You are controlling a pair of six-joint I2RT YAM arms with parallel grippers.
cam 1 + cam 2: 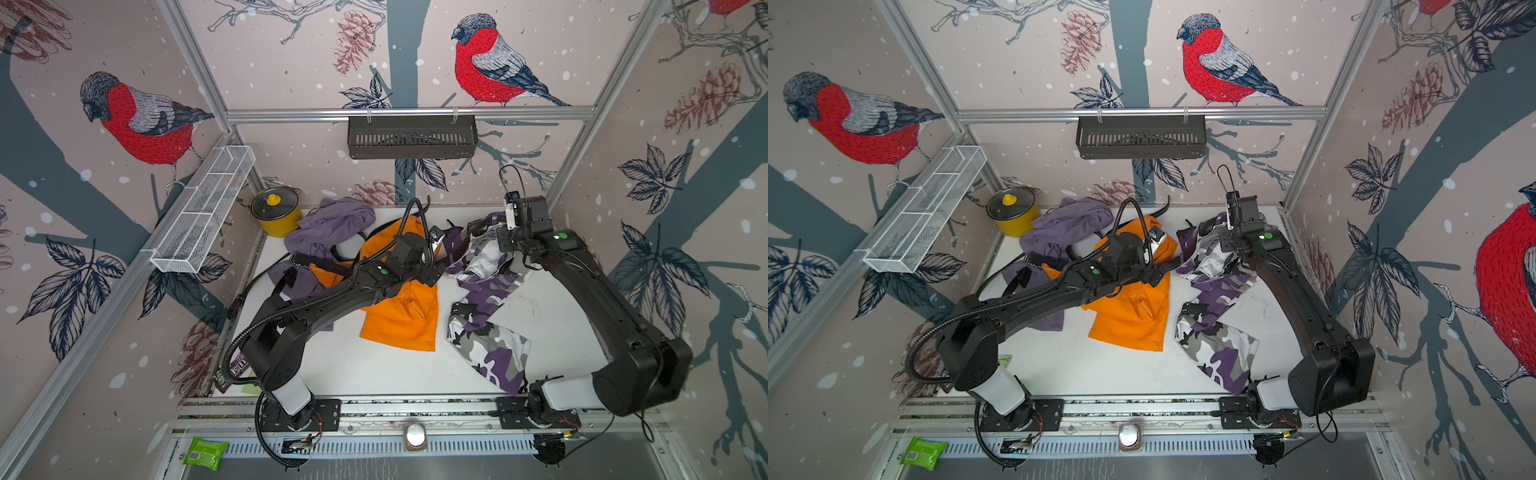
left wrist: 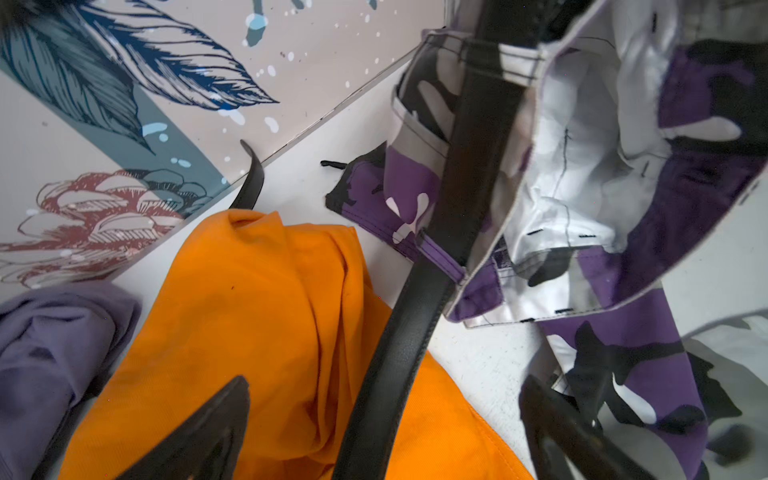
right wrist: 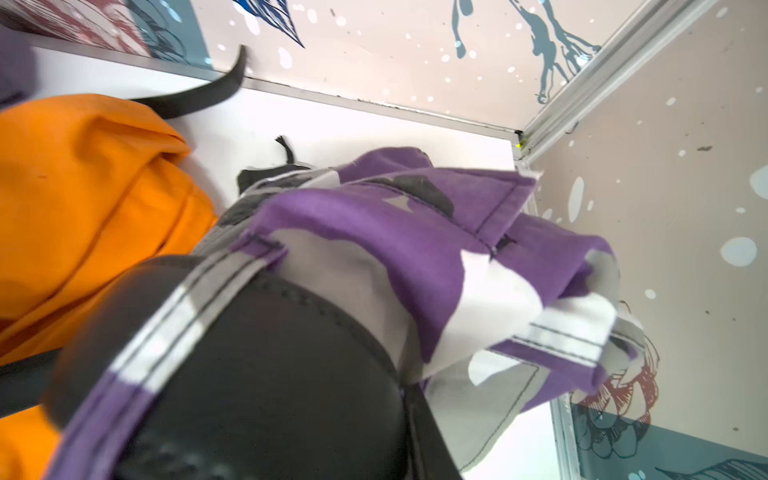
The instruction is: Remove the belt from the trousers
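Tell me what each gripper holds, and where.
The left gripper is open, holding nothing. The right gripper looks clamped on the camouflage trousers at the waistband.

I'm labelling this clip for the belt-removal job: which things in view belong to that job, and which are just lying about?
For the job:
belt
camouflage trousers
left end effector
right end effector

Just lying about:
orange cloth
grey-purple cloth
yellow pot
white wire basket
black rack
green packet
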